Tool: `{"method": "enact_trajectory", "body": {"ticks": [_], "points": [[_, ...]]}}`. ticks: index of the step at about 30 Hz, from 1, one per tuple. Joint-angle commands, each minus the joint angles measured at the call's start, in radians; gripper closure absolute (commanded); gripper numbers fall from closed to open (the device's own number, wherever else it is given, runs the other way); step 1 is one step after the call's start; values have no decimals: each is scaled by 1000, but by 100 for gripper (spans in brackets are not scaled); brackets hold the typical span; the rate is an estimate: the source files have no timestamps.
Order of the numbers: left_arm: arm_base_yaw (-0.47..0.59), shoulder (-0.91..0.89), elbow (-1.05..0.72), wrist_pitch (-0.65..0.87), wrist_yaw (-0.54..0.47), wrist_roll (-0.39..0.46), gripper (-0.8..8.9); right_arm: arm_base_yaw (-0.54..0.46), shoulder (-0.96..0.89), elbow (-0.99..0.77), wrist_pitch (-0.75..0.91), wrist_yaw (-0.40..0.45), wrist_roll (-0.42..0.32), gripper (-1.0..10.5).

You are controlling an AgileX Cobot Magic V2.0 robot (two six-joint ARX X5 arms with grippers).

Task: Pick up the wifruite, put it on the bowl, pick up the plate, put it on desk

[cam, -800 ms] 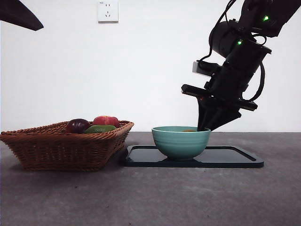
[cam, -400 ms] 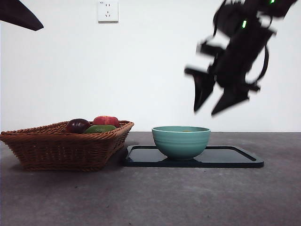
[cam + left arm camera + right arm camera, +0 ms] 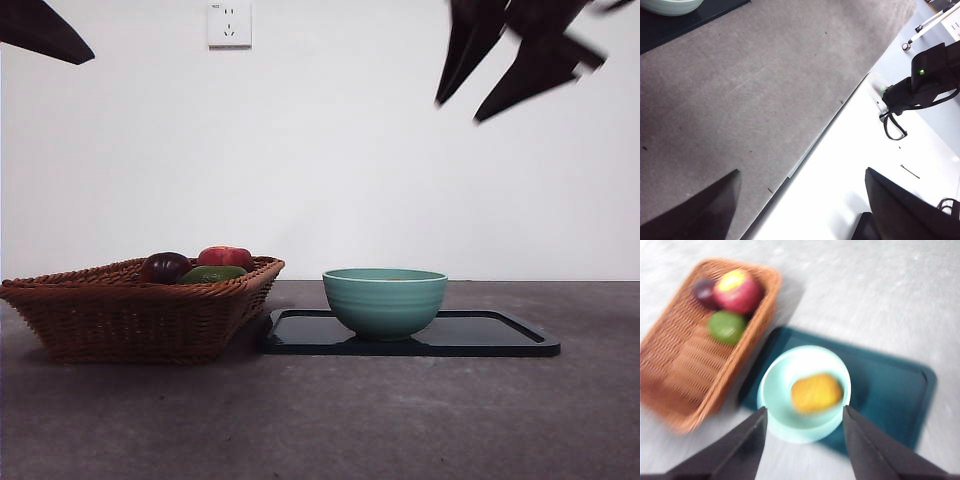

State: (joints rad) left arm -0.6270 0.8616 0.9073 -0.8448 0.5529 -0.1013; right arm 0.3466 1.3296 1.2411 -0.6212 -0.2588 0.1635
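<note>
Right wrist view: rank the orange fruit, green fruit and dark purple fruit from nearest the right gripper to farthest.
1. Orange fruit, inside the bowl, just beyond the right gripper.
2. Green fruit, in the basket beside the bowl.
3. Dark purple fruit, at the basket's far end.

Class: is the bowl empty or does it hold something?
Not empty. The right wrist view shows the orange-brown wifruite lying inside the bowl; in the front view the bowl's wall hides it.
</note>
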Motion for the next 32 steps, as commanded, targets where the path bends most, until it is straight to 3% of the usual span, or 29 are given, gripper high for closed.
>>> {"method": "enact_trajectory", "body": {"ticks": [1,6,13,17,25,32], "points": [[-9,4,9,8,4,35,415,6,-66,17,-96,-3,-48,707],[-9,4,9,8,4,36,415,17,-192,11,-258,-3,-62,707],[-9,4,9,20,4,38,415,77,-373,-70,-339,-6,-66,707],[-9,4,9,35,4,38,415,115,-468,-151,-352,-10,-64,708],[-9,4,9,36,4,37,415,159,-607,-345,-351,-129,-38,708],[-9,4,9,36,4,37,415,162,-654,-401,-347,-137,-36,708]]}}
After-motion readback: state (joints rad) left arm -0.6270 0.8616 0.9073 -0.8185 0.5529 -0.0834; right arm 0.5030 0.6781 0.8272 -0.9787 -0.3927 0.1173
